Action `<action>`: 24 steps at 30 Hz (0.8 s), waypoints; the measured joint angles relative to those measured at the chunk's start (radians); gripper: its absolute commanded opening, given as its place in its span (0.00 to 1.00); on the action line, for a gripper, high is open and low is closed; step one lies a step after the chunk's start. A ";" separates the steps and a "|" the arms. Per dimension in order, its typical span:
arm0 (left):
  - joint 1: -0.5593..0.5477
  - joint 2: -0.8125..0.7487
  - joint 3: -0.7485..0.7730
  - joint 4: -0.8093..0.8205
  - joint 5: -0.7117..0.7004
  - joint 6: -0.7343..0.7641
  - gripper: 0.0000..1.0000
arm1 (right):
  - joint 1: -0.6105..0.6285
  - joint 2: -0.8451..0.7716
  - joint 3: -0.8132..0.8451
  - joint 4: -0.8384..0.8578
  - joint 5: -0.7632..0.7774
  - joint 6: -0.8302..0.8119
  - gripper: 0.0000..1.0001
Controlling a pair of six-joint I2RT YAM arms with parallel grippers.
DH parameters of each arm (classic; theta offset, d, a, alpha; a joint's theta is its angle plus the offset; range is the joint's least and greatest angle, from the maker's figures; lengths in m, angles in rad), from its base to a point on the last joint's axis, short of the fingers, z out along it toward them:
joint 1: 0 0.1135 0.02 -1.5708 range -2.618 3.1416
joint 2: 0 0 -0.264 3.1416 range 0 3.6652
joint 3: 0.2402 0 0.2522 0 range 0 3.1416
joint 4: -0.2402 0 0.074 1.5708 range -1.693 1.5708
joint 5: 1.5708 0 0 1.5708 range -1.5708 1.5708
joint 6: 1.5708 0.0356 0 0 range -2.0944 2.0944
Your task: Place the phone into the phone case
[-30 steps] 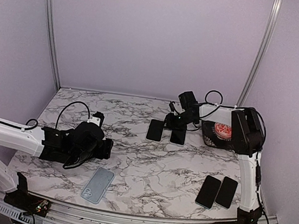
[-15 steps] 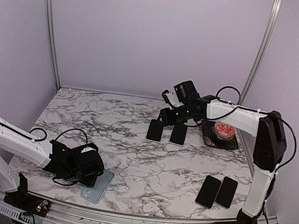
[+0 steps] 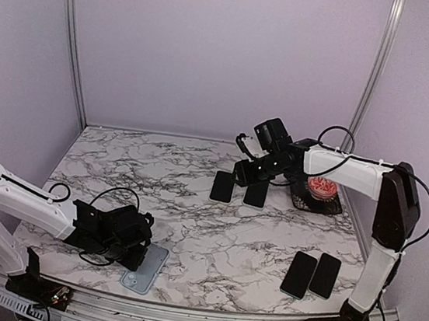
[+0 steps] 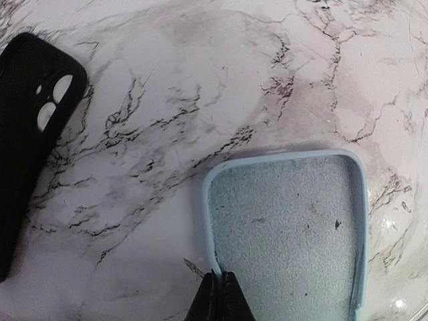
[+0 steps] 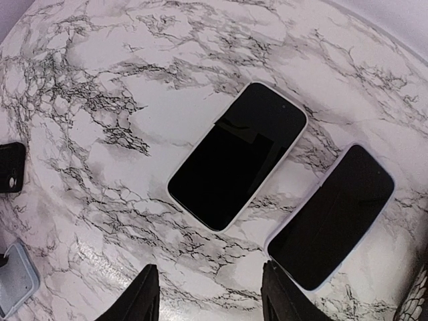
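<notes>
A light-blue phone case (image 4: 287, 227) lies open side up near the table's front left, also seen from above as the phone case (image 3: 146, 270). My left gripper (image 4: 219, 294) is shut on the case's left rim, low at the table (image 3: 134, 251). Two phones lie screen up side by side at the far middle: the left phone (image 5: 237, 157) (image 3: 223, 186) and the right phone (image 5: 334, 214) (image 3: 256, 193). My right gripper (image 5: 210, 297) (image 3: 248, 171) hangs open well above the table near these two, holding nothing.
A black case (image 4: 33, 134) with camera cut-outs lies beside the blue case, hidden under my left arm in the top view. Two more phones (image 3: 298, 274) (image 3: 326, 274) lie at the front right. A dark basket (image 3: 303, 201) with a red thing (image 3: 321, 187) stands far right.
My left arm has dropped from above the table to the blue case, and its jaws have closed on the rim. My right arm has risen and drawn back from the far phones.
</notes>
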 measured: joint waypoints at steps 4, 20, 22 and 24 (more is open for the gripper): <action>0.002 -0.003 0.006 -0.002 0.022 0.119 0.00 | 0.000 -0.066 -0.010 -0.015 0.002 -0.016 0.51; -0.180 0.450 0.674 -0.091 0.090 1.348 0.00 | -0.075 -0.372 -0.236 -0.106 0.031 -0.040 0.58; -0.174 0.509 0.727 -0.101 0.109 1.452 0.00 | -0.090 -0.378 -0.264 -0.112 0.031 -0.039 0.58; -0.169 0.568 0.776 -0.102 0.116 1.532 0.22 | -0.093 -0.380 -0.289 -0.121 0.026 -0.039 0.58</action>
